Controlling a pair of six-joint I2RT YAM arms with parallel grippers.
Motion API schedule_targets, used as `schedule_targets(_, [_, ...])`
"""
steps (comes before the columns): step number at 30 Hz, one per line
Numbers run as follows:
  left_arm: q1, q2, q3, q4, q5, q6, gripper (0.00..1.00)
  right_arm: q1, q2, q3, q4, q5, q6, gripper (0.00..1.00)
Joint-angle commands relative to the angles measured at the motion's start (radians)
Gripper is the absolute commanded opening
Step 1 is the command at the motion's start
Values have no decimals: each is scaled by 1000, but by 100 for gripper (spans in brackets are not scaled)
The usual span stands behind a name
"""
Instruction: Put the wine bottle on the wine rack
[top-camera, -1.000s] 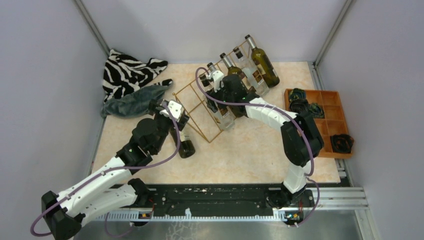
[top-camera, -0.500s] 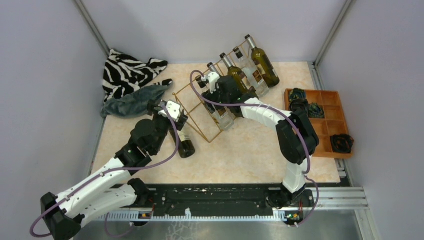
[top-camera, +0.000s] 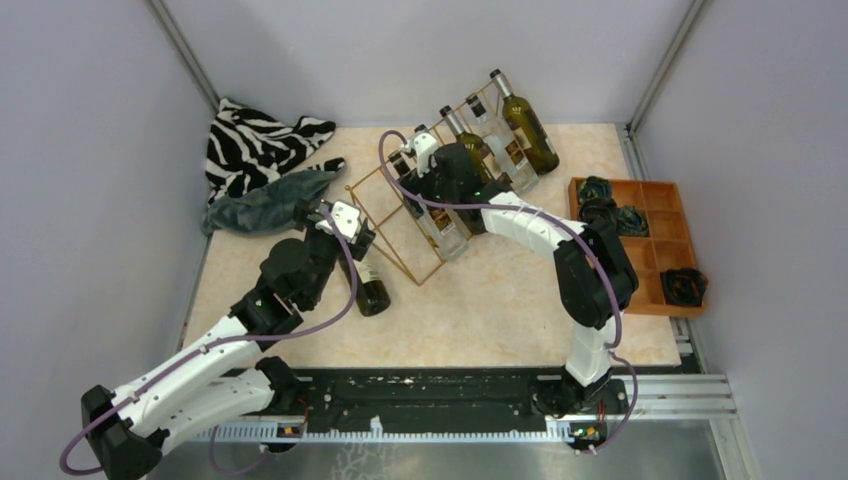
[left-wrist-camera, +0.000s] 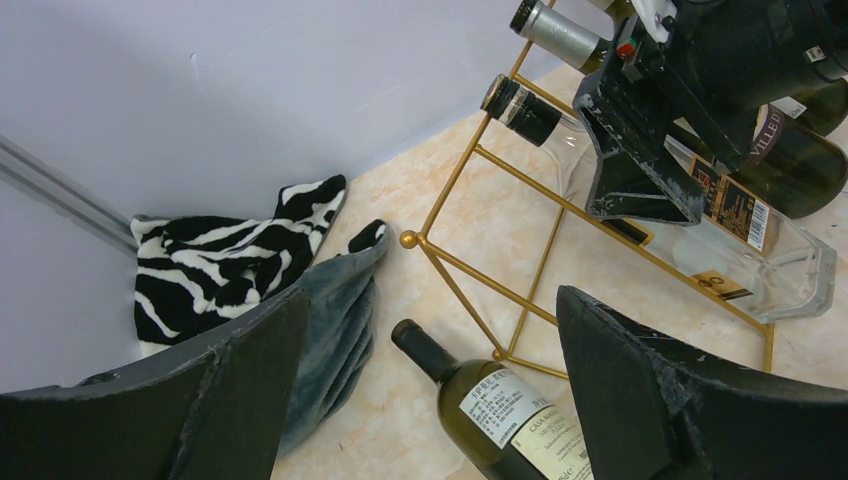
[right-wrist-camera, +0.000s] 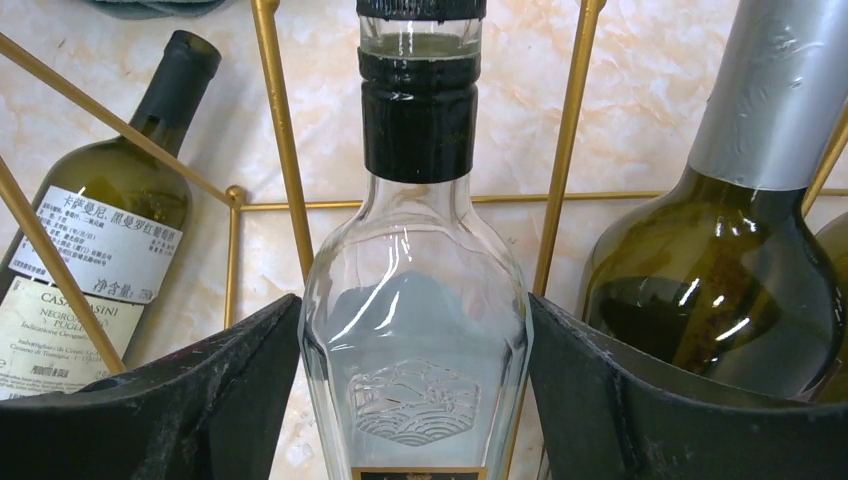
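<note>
The wine rack (top-camera: 385, 215), a gold wire frame, stands mid-table. A clear glass bottle (right-wrist-camera: 415, 330) with a black cap lies in one of its cells, neck toward the back. My right gripper (right-wrist-camera: 415, 325) straddles this bottle's shoulders, open, with its fingers (right-wrist-camera: 230, 390) just off the glass; from above the gripper (top-camera: 437, 185) sits over the rack. A green wine bottle (left-wrist-camera: 510, 415) lies on the table beside the rack's near-left corner (top-camera: 368, 285). My left gripper (left-wrist-camera: 430, 300) hovers above that bottle, wide open and holding nothing.
Four more bottles (top-camera: 500, 135) lean in the rack's other cells. An orange compartment tray (top-camera: 655, 262) with dark objects sits at the right. A zebra-print cloth (top-camera: 255, 145) and a grey cloth (top-camera: 265, 205) lie at the back left.
My right gripper's jaws have parted from the clear bottle, and the wrist has shifted slightly toward the bottle's neck. The left arm has stayed put.
</note>
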Motion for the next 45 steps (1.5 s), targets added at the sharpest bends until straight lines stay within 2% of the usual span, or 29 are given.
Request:
schedule_targets(1, [4, -15, -7, 33, -11, 8, 99, 16, -35, 48, 57, -12, 7, 79])
schedule_targets(13, [5, -6, -11, 39, -13, 0, 99, 16, -214, 5, -16, -80, -70, 86])
schedule_targets(22, [4, 23, -13, 40, -6, -18, 99, -12, -361, -89, -162, -298, -297, 90])
schedule_targets(27, [5, 49, 4, 18, 3, -40, 99, -140, -472, -172, -206, -481, -306, 92])
schedule_targets(32, [14, 50, 55, -25, 80, -180, 99, -296, -567, -297, -196, -611, -274, 93])
schedule_targets(37, [23, 29, 97, -115, 151, -416, 99, -453, -649, -437, -117, -730, -228, 94])
schedule_targets(40, [25, -22, 22, -95, 165, -596, 99, -507, -655, -458, -117, -725, -245, 94])
schedule_targets(45, [40, -103, -145, 10, 112, -846, 99, -514, -618, -467, -139, -758, -274, 94])
